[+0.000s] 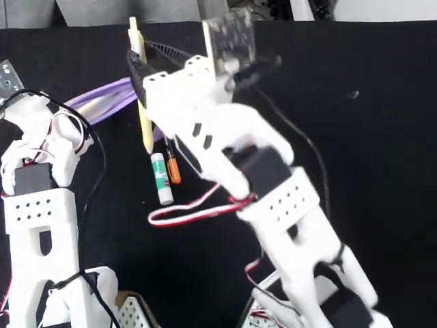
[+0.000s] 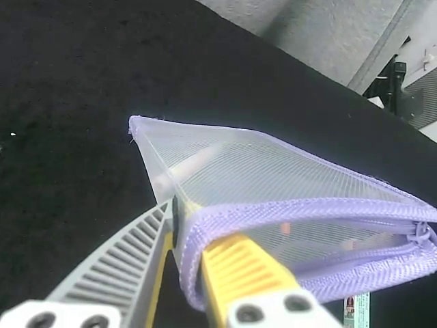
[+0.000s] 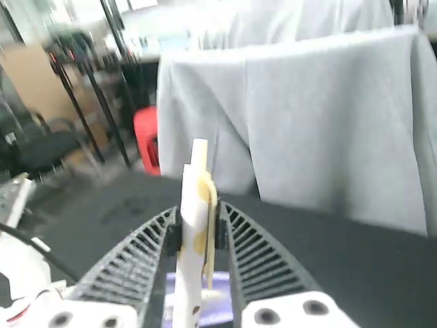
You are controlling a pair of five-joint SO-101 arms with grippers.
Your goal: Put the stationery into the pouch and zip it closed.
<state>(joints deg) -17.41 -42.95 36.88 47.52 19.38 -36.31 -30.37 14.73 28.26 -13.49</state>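
Observation:
A clear mesh pouch [image 1: 102,102] with purple zip trim is held up above the back left of the black table [image 1: 369,137]. My left gripper [image 2: 181,225] is shut on the pouch [image 2: 273,178] at its zip edge, one finger inside the mouth. A pale stick shape shows through the mesh. My right gripper [image 1: 142,68] is shut on a cream pen [image 1: 145,130], held upright just right of the pouch, its tip well above the table. In the right wrist view the pen [image 3: 196,178] stands between the gripper [image 3: 198,229] fingers, with a strip of pouch [image 3: 222,281] beyond.
A white and green glue stick [image 1: 162,179] and a small orange item [image 1: 173,169] lie side by side on the table. A red and white cable [image 1: 198,208] loops over the table by the right arm.

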